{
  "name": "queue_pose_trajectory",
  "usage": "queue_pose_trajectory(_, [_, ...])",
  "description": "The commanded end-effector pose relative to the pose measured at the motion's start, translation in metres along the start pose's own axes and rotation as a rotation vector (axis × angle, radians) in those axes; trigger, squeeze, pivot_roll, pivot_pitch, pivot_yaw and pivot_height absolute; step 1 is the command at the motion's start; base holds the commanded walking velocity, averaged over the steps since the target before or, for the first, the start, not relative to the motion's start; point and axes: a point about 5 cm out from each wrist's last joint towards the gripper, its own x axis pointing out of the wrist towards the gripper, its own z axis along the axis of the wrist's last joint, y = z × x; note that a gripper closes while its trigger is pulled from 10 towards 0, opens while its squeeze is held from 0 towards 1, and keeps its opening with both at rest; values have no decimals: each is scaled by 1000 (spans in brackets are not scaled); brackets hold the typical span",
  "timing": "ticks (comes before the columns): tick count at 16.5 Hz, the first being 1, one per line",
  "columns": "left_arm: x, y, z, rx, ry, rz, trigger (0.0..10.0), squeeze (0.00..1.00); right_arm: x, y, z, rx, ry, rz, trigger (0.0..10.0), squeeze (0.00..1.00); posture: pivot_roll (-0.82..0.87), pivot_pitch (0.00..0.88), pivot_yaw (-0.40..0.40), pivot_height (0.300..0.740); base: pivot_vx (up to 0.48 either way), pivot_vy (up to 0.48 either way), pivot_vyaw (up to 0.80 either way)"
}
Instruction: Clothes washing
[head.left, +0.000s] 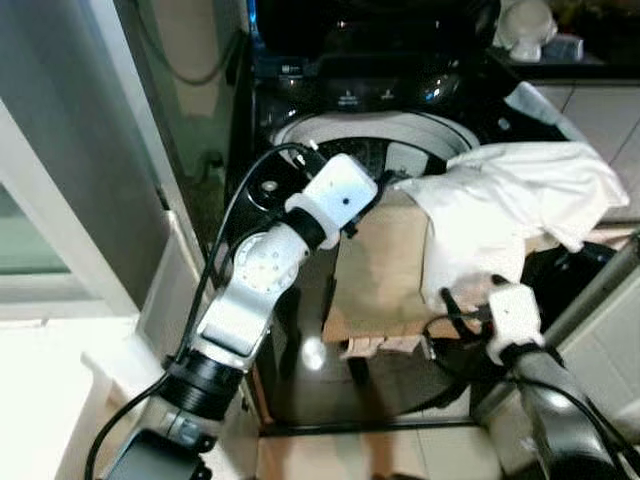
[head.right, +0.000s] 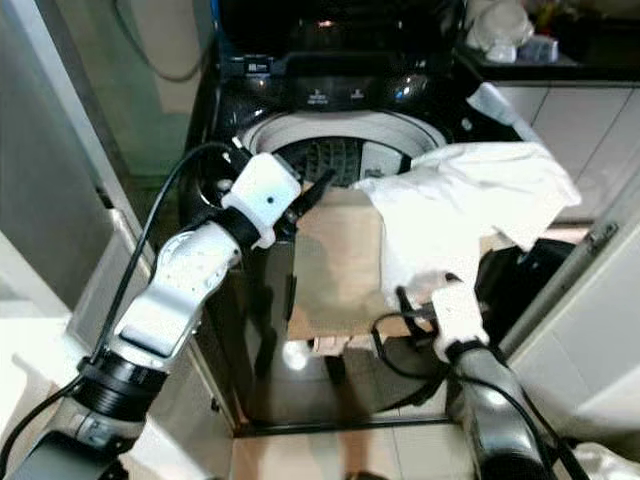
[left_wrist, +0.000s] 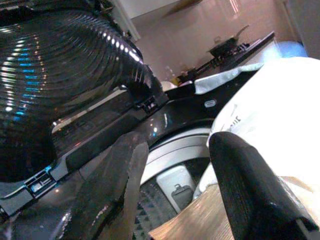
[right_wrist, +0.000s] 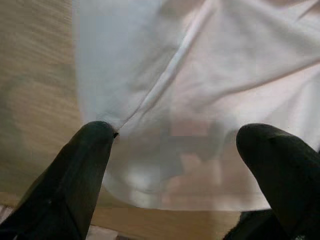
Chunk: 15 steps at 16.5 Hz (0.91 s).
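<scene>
A black top-loading washing machine stands before me with its lid raised and its drum showing. A white garment lies bunched over the rim's right side and hangs down the front. Beside it a flat tan wooden board lies in front of the machine. My left gripper hovers open at the rim's front, just above the tan board's top edge and left of the white garment. My right gripper is open just under the white garment's lower hem, fingers pointing up at it, holding nothing.
A grey sliding door frame and a narrow gap run along the machine's left. White cabinets and a dark counter with white items are at the back right. A dark object sits right of the machine. Tiled floor lies below.
</scene>
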Motion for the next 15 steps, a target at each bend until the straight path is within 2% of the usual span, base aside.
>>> queue_pose_trajectory(1, [-2,4,2,9,3,9,10000,0,10,0,7,-20,-11,-7,10000,0,-93,0,9,740,0,0,0])
queue_pose_trajectory(4, [-3,5,3,13,5,17,10000,0,28,-2,15,-25,-2,-43,10000,0,-77,0,6,740,0,0,0])
queue_pose_trajectory(5, [-4,5,3,12,4,15,10000,0,39,-5,22,-33,3,-71,10000,0,-71,0,6,740,0,0,0])
queue_pose_trajectory(7, [-4,5,4,8,4,12,10000,0,45,-5,27,-36,4,-87,10000,0,-63,0,4,740,0,0,0])
queue_pose_trajectory(8, [-5,3,4,5,3,3,10000,0,48,-7,30,-40,4,-104,8078,0,-60,0,1,740,0,0,0])
queue_pose_trajectory(9, [-6,2,4,5,3,-3,10000,0,50,-8,31,-41,4,-108,4824,0,-58,0,-1,740,0,0,0])
queue_pose_trajectory(10, [-8,0,4,3,7,-14,10000,0,54,-12,37,-27,-6,-131,0,0,-53,0,-2,740,0,0,0])
queue_pose_trajectory(12, [-11,-6,2,-23,11,-70,10000,0,63,-15,51,7,-34,-144,0,0,-50,0,-3,740,0,0,0])
queue_pose_trajectory(13, [-22,-17,-7,-47,36,-190,10000,0,71,-17,67,17,-70,-150,0,0,-51,0,-6,740,0,0,0])
queue_pose_trajectory(15, [-33,-19,-16,-30,65,-226,10000,0,76,-19,80,11,-102,-147,0,0,-50,0,-7,740,0,0,0])
